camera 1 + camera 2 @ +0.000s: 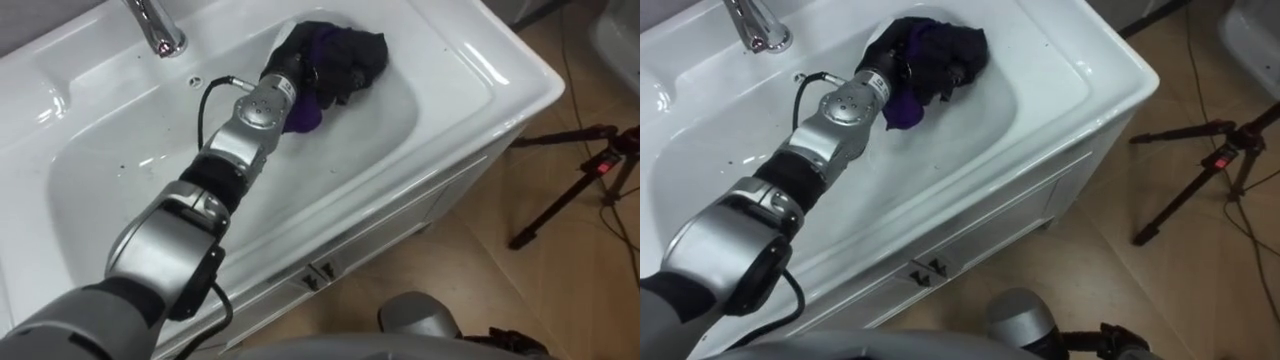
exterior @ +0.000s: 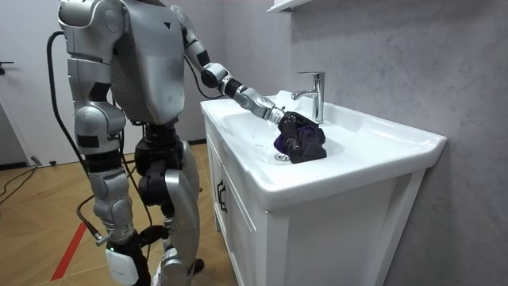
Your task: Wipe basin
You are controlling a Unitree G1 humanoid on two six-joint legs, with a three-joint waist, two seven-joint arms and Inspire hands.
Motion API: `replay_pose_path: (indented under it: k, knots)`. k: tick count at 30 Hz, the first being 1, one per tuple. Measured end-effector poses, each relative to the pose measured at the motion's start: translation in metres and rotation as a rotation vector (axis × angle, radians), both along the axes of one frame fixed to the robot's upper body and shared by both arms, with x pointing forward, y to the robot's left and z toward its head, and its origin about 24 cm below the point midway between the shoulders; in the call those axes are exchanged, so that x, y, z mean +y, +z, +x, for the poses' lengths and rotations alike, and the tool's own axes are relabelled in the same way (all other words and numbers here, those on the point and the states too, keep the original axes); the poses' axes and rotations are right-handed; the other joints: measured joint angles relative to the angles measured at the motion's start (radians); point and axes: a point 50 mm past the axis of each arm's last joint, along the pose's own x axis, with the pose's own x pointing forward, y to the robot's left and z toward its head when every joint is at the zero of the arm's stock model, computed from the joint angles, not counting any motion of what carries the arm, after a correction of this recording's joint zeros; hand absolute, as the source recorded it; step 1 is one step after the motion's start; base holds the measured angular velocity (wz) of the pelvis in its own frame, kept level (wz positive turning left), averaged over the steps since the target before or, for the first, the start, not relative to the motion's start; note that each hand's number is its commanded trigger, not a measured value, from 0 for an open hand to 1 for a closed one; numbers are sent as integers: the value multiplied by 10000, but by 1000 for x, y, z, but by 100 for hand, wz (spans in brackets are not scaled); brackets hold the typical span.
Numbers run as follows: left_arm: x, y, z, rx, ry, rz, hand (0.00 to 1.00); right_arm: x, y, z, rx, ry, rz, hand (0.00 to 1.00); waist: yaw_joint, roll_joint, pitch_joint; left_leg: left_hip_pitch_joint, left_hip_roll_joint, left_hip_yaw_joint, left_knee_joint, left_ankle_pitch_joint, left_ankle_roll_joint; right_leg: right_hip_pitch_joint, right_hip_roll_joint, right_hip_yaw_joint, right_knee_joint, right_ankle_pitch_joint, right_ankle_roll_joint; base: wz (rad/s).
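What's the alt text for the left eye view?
The robot's left hand rests in a bunched purple-and-black cloth at the right end of a white basin, its arm reaching in from the lower left. A chrome faucet stands at the upper left, and a black tripod stands on the floor to the right.

Basin (image 1: 470, 60): 1 pc
Faucet (image 1: 155, 25): 1 pc
Cloth (image 1: 350, 52): 1 pc
Cab. (image 1: 400, 215) under basin: 1
Tripod (image 1: 603, 160): 1 pc

Left arm stretched forward and down, left hand (image 1: 300, 72) low inside the basin (image 1: 410, 125) at its right end; right arm hangs beside the basin's front.
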Motion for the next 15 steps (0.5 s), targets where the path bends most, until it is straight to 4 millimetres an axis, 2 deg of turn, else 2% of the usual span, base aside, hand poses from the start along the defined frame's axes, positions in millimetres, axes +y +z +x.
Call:
replay_pose_path:
  k: [8, 14, 15]
  knots:
    - [1, -2, -1, 153, -237, 165, 100, 0, -1, -8, 405, 180, -30, 0, 43, -21, -2, 115, 0, -20, -56, 0, 0, 126, -6, -86, 17, 3, -5, 1]
    - [12, -9, -3, 263, -234, 899, 100, 0, 0, -8, 544, 675, -56, 0, 69, -146, 41, 415, -32, -53, -175, 2, 3, 397, -14, -84, -38, -27, 6, 1]
    - [13, -11, -3, 304, -275, 1120, 100, 0, -1, -7, 576, 795, -41, 0, 85, -113, 12, 429, -40, -53, -177, 3, 5, 398, -18, -84, -21, -29, 11, 0]
